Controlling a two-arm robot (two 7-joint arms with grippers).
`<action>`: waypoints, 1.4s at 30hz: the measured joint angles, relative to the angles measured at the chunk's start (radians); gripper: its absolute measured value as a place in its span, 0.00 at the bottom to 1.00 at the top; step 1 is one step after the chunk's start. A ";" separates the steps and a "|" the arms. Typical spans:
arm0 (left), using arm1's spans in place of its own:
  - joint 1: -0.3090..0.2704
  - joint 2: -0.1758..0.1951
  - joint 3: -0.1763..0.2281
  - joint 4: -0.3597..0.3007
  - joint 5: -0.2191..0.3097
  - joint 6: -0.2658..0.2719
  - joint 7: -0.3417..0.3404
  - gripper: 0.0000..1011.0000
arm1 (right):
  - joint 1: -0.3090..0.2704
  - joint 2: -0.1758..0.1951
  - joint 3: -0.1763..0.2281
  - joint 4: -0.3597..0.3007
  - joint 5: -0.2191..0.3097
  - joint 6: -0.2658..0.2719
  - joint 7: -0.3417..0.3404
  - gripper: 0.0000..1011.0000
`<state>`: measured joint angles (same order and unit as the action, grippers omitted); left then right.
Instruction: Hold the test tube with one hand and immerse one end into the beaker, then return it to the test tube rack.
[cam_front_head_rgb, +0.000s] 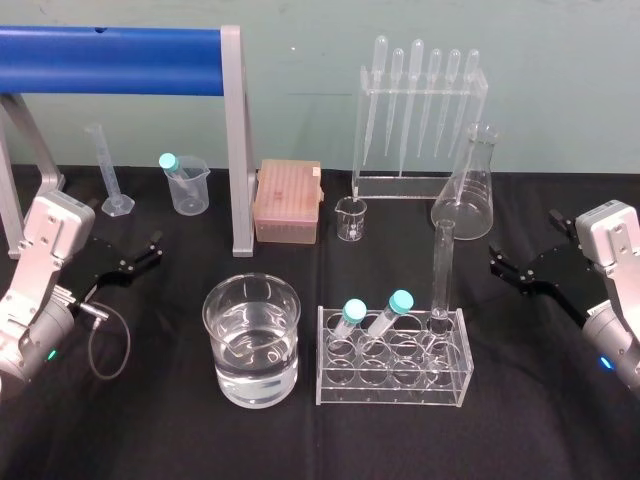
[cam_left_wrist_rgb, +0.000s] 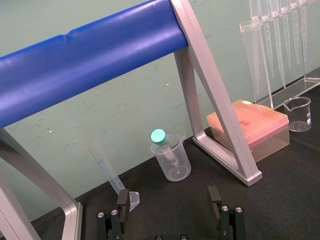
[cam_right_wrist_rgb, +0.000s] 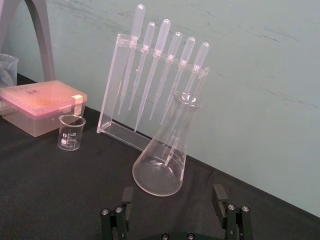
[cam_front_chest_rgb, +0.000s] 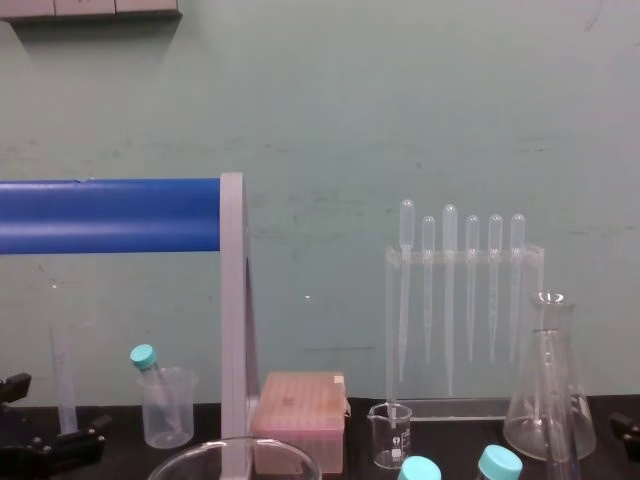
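A laboratory bench (cam_front_head_rgb: 160, 430) draped in black stands against a pale green wall (cam_front_head_rgb: 300, 80), laid out with glassware. Along its far edge are a clear stand of bulb-topped pipettes (cam_front_head_rgb: 420, 130), a conical flask (cam_front_head_rgb: 466, 195), a pink tip box (cam_front_head_rgb: 288, 200) and a graduated cylinder (cam_front_head_rgb: 106, 165). Nearer the front edge, a wide beaker (cam_front_head_rgb: 218, 312) of clear liquid sits beside an acrylic test tube rack (cam_front_head_rgb: 395, 396) holding teal-capped tubes (cam_front_head_rgb: 352, 312) and one open glass test tube (cam_front_head_rgb: 443, 265).

Left arm (cam_front_head_rgb: 40, 290) and right arm (cam_front_head_rgb: 612, 255): silver-grey box-shaped housings, each with a small lit indicator. Left gripper (cam_front_head_rgb: 140, 258) and right gripper (cam_front_head_rgb: 505, 268): black, with flat fingers (cam_left_wrist_rgb: 122, 200) and silver screws (cam_left_wrist_rgb: 111, 213). A grey cable (cam_front_head_rgb: 110, 345) loops off the left arm.
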<state>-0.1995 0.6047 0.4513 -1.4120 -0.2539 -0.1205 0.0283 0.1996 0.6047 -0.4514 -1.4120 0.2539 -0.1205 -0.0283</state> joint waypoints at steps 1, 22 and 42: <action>0.000 0.000 0.000 0.000 0.000 0.000 0.000 0.99 | 0.000 0.000 0.000 0.000 0.000 0.000 0.000 0.99; 0.000 0.000 0.000 0.000 0.000 0.000 0.000 0.99 | 0.000 0.000 0.000 0.000 0.000 0.000 0.000 0.99; 0.000 0.000 0.000 0.000 0.000 0.000 0.000 0.99 | -0.101 0.021 0.156 -0.184 0.173 -0.038 0.116 0.99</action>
<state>-0.1995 0.6047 0.4514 -1.4120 -0.2539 -0.1205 0.0283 0.0990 0.6262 -0.2951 -1.5958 0.4270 -0.1582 0.0876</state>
